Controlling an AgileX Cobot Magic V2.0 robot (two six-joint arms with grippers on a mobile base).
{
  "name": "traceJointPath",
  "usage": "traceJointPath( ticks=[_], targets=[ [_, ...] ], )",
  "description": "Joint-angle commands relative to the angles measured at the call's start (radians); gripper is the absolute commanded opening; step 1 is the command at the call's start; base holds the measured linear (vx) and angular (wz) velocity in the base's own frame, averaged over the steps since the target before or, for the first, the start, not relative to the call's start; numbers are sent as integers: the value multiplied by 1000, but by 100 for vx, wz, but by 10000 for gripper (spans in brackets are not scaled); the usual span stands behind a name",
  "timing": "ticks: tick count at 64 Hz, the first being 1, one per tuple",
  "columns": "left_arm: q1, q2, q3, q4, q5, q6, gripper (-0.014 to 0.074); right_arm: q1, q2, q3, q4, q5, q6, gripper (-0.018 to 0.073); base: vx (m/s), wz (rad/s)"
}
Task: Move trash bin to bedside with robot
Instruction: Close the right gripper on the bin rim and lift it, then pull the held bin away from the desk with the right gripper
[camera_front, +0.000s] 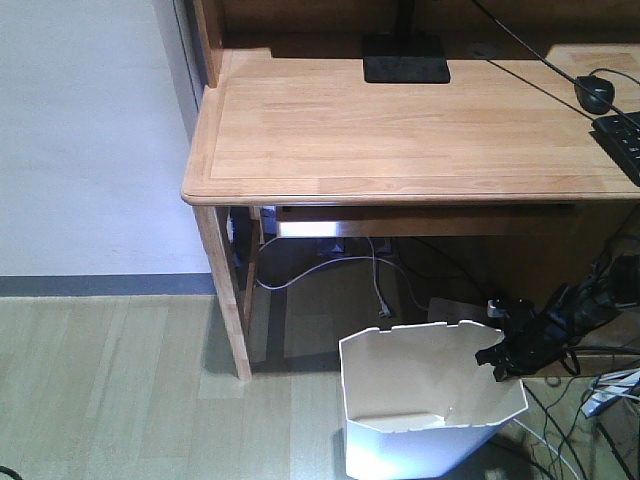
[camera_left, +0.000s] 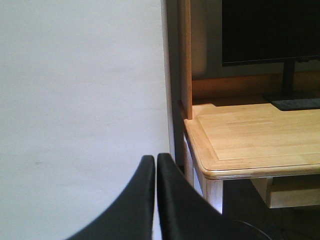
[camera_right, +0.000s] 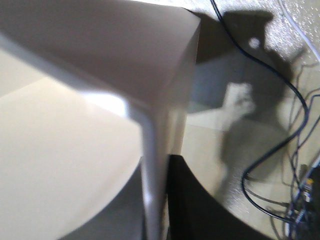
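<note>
The trash bin (camera_front: 430, 375) is seen at the lower centre-right of the front view, standing on the floor (camera_front: 100, 400) just before the wooden desk (camera_front: 400, 130). Its right rim is pinched by the right claw (camera_front: 498, 357), the thin wall clamped between the fingers. At the lower centre of the left wrist view, the left claw (camera_left: 154, 159) is pressed closed, nothing held.

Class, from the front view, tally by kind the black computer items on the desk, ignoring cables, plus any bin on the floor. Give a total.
Monitor stand: 1
Mouse: 1
Keyboard: 1
Trash bin: 1
Total: 4
</note>
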Motion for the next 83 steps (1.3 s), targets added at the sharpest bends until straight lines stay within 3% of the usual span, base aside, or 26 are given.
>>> traceJointPath(
  ticks=[1, 14, 29, 46, 73, 83],
  targets=[
    [-6, -8, 12, -9, -74, -14, -6, 1, -178, 88, 210, 52, -141, -5, 0, 0],
    [-6, -8, 12, -9, -74, -14, -6, 1, -355, 286, 361, 118, -334, -3, 0, 0],
    [-6, -8, 12, -9, -74, -14, -6, 1, -565, 471, 383, 255, -381, -3, 0, 0],
    [-6, -8, 12, -9, -74, -14, -6, 1, -769, 694, 493, 262, -514, -3, 0, 0],
    [-6, -8, 12, -9, -74, -14, -6, 1, -844, 739, 528, 458, -519, -3, 0, 0],
    [-6, -8, 12, -9, -74, -14, -6, 1, -844, 739, 529, 473, -519, -3, 0, 0]
  ],
)
